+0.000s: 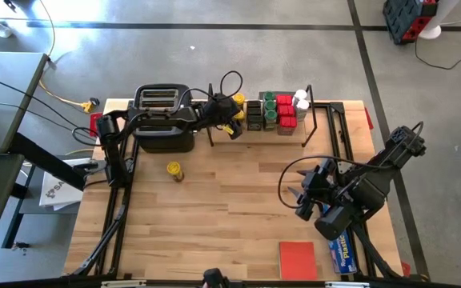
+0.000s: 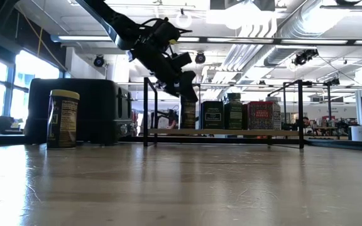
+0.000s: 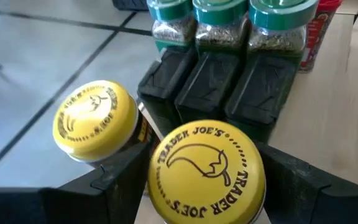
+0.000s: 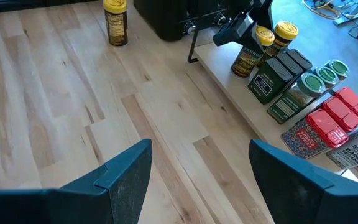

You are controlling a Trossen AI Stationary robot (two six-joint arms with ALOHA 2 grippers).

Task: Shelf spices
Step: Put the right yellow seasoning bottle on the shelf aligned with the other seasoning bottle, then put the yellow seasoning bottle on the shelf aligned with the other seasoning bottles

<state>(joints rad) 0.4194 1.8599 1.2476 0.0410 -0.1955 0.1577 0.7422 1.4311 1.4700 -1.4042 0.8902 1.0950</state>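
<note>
The left arm reaches from the table's left edge across the black toaster (image 1: 165, 118) to the left end of the shelf (image 1: 320, 112), where the left gripper (image 1: 232, 122) sits low over the light-wood board. Its fingers (image 3: 114, 186) are open around a yellow-lidded jar (image 3: 207, 172), one dark finger on each side of the lid, which reads "TRADER JOE'S" around a curled pepper drawing. A second yellow-lidded jar (image 3: 94, 119) stands on the board just beside it, its lid bearing the same kind of drawing. Beyond them the spices (image 1: 277, 112) stand in rows on the shelf: three black tins (image 3: 204, 87), then three green-lidded jars (image 3: 225, 25) of dried herbs, then red tins (image 4: 337, 115) and white-lidded containers (image 1: 300, 99) toward the right end. One more yellow-lidded jar (image 1: 174, 171) stands alone on the table in front of the toaster, well apart from the shelf; its label is too small to read. The right arm waits over the table's right half, bent back toward its base, with the right gripper (image 1: 297, 197) spread wide and empty above bare wood. Near the front right corner lie a flat red square (image 1: 298, 259) and a blue box (image 1: 343, 252) printed "Plastic".
</note>
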